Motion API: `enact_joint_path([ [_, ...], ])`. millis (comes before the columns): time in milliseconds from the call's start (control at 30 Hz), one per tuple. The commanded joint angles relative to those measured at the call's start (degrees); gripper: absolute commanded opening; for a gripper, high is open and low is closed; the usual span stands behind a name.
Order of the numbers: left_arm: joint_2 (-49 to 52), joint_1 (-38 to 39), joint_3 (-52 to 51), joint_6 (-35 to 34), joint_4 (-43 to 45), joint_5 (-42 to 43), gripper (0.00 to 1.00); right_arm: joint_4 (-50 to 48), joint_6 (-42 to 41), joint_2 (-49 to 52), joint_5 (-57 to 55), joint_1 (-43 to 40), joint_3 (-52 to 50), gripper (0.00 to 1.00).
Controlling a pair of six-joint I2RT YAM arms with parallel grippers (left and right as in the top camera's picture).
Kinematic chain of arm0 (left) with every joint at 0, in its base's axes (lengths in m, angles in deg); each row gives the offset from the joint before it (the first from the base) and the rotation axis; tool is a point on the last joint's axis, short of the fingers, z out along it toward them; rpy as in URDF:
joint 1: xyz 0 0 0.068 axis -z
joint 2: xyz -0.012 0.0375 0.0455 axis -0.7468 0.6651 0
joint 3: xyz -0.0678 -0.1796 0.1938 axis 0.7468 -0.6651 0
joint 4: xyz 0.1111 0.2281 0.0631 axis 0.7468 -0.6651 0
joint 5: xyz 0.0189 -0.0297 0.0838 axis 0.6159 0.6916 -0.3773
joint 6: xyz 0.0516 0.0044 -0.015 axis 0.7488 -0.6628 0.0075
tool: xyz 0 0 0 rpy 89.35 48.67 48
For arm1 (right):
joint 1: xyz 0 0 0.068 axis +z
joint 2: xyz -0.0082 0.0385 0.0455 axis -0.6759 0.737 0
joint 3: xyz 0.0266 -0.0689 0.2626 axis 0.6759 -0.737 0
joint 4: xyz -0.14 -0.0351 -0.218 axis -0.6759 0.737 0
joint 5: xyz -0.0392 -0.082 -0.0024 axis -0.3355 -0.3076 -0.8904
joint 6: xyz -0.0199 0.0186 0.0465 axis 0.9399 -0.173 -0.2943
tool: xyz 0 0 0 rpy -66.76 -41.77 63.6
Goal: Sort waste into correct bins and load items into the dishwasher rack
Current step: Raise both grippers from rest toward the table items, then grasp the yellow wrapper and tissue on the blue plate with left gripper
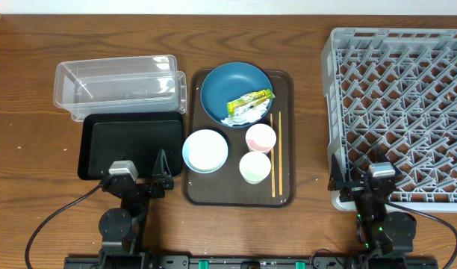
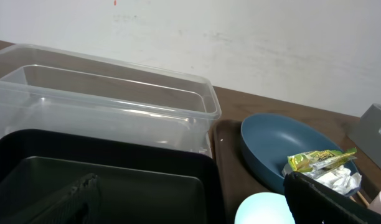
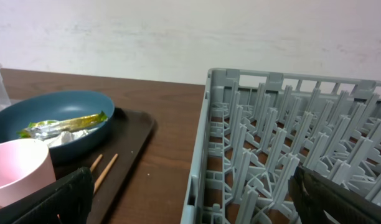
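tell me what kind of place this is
Probably a tabletop test setup staged as a dish-clearing station, not a real kitchen: a grey dishwasher rack sits on a wooden table by a plain white wall, next to a brown serving tray of dishes, a clear tub and a black tray.

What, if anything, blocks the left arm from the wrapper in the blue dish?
Probably reachable, yes: the wrapper lies uncovered in the dark blue dish, and the left gripper is open and empty.
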Motion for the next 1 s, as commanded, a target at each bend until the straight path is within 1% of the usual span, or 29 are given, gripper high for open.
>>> enact_joint_path([
  [0,-0.37,-0.28,-0.57,0.48,-2.34,0.39,0.96,-0.02,-2.29,-0.13,0.24,0.59,-0.2,0.99],
  [133,-0.22,-0.28,0.15,0.48,-2.34,0.37,0.96,0.0,-5.35,-0.11,0.22,0.59,0.28,0.99],
  [233,1.16,-0.28,2.6,0.48,-2.75,0.39,0.96,0.0,-5.29,0.2,-0.98,0.59,1.62,0.99],
  [300,3.72,-0.28,5.46,0.48,-3.28,0.37,0.96,-0.02,-5.29,1.16,-1.46,0.59,3.06,0.99],
  [467,16.61,-0.28,15.72,0.5,-8.74,0.39,0.96,0.02,-5.27,8.22,-1.55,0.59,9.38,0.99],
  [533,23.26,-0.28,21.09,0.5,-12.7,0.39,0.96,0.26,-5.27,12.68,-1.53,0.59,12.63,0.99],
  [633,33.51,-0.28,30.32,0.5,-20.92,0.42,0.96,2.89,-5.27,21.4,-1.51,0.59,19.12,0.99],
  [700,39.65,-0.28,36.15,0.52,-26.77,0.63,0.96,6.73,-5.27,28.06,-1.49,0.59,24.44,0.99],
  [867,53.42,-0.28,51.39,1.03,-45.24,-0.31,0.96,19.8,-3.65,43.76,-1.49,0.59,38.14,0.99],
  [967,58.18,-0.28,57.0,1.18,-51.56,-1.53,0.96,24.52,-2.58,50.51,-1.2,0.44,43.67,0.99],
])
